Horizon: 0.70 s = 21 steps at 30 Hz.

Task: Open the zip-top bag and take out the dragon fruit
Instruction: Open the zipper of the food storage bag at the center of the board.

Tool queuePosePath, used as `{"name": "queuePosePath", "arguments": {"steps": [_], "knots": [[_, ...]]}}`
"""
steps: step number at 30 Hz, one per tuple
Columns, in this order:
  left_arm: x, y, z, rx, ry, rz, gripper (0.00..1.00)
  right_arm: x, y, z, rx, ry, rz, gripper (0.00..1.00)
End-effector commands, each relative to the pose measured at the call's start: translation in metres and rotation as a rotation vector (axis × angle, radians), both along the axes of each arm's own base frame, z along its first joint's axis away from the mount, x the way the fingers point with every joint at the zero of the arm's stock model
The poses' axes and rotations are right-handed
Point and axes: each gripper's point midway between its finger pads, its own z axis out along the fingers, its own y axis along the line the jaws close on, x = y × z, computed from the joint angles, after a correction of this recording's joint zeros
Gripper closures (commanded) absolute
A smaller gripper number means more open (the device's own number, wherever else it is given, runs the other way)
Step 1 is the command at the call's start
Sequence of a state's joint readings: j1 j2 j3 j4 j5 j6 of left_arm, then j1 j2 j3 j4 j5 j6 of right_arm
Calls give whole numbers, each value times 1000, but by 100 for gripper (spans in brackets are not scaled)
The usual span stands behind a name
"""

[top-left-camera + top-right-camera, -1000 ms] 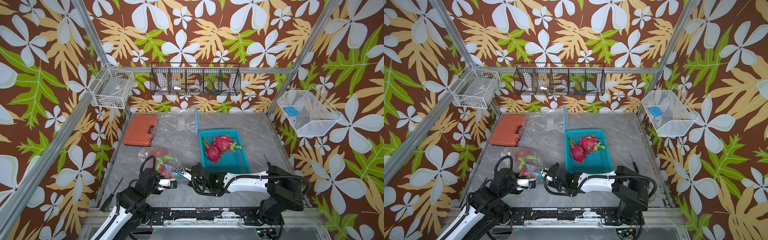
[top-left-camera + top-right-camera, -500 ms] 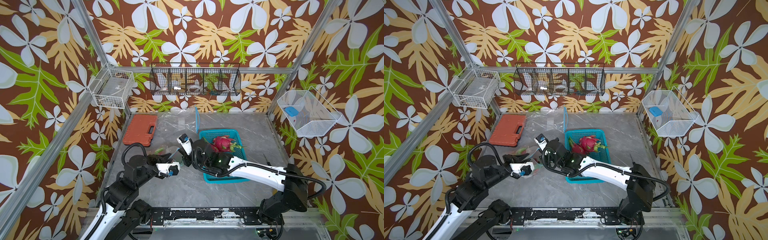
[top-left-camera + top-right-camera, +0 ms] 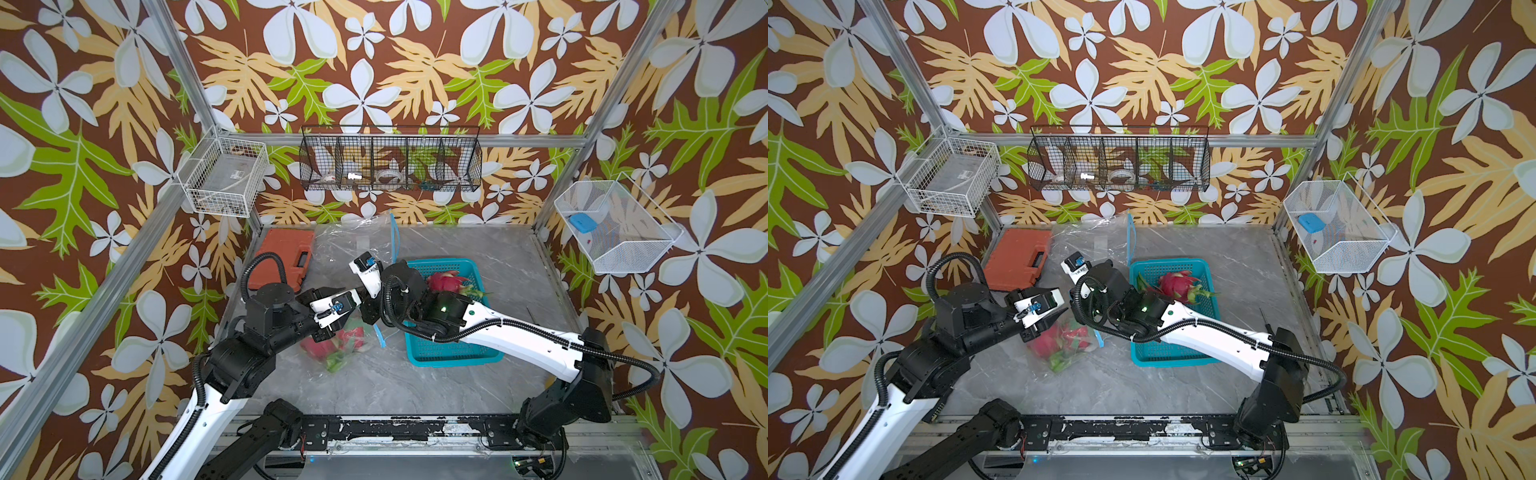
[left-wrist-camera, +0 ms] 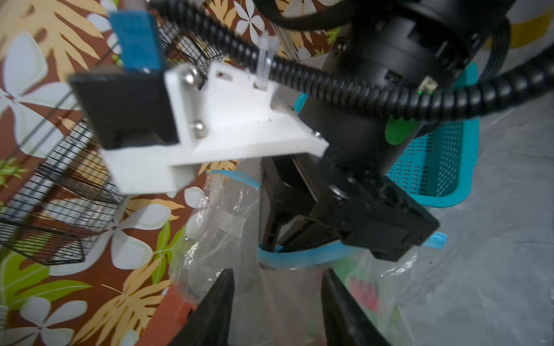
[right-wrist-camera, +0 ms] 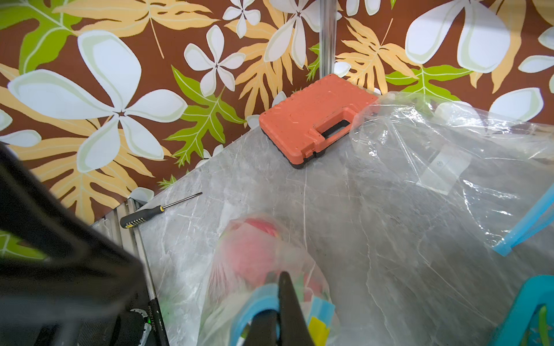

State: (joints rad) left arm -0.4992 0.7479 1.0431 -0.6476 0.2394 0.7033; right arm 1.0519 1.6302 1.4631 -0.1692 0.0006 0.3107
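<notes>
Top views, catalogued from left to right across the grey marbled table [image 3: 457, 382]: an orange tool case [image 3: 286, 253] lies closed at the far left corner, out of the working area. Next, the left gripper [image 4: 277, 302] reaches in over the zip-top bag [image 3: 338, 345]; the left wrist view shows its fingers [image 4: 215, 305] parted to a moderate gap with only clear film between them, clamping nothing, probably set to take a fresh hold on the bag's near wall. The bag itself sits at table centre, crumpled, with dragon fruit [image 3: 316, 347] still inside as pink and green shapes behind the plastic. Its blue zip strip [image 4: 287, 257] is lifted at the mouth. Just right of it, the right gripper [image 5: 280, 317] has its fingers pressed together on that blue strip, as the right wrist view shows; held up this way, the strip likely keeps the mouth raised so the opposite side can be pulled away. A second, empty clear bag [image 3: 357, 237] lies flat toward the back wall. Further right, a teal basket [image 3: 453, 357] stands beside the bag, partly under the right arm, already holding a dragon fruit [image 3: 1177, 284] — seemingly the receiving place for removed fruit, kept close to shorten each transfer. A screwdriver [image 5: 159, 209] lies at the table's edge in the right wrist view.
</notes>
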Motion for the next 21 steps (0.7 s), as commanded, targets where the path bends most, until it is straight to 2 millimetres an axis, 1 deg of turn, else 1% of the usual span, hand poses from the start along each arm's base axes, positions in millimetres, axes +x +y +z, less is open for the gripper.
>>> {"name": "queuePosePath", "arguments": {"steps": [1,3,6,8,11,13,15,18,19,21], "knots": [[-4,5,-31,6,147,47,52,6,5,15,65,0,-29,100],[-3,6,-35,-19,204,58,52,11,2,14,68,9,-66,100],[2,3,-33,-161,364,100,53,15,-3,14,65,15,-111,100],[5,-1,-35,-217,440,110,53,19,-8,16,75,21,-160,100],[3,-7,-46,-205,475,74,56,23,-12,31,115,9,-189,100],[7,2,-69,-115,463,103,60,29,-17,40,120,-13,-233,100],[14,17,-91,-34,465,149,60,38,-26,41,101,-30,-280,100],[24,42,-114,9,518,220,55,51,-41,35,75,-21,-334,100],[27,50,-126,53,531,240,55,54,-47,33,68,-16,-350,100],[32,66,-153,143,538,293,55,55,-55,26,50,-3,-358,100]]}}
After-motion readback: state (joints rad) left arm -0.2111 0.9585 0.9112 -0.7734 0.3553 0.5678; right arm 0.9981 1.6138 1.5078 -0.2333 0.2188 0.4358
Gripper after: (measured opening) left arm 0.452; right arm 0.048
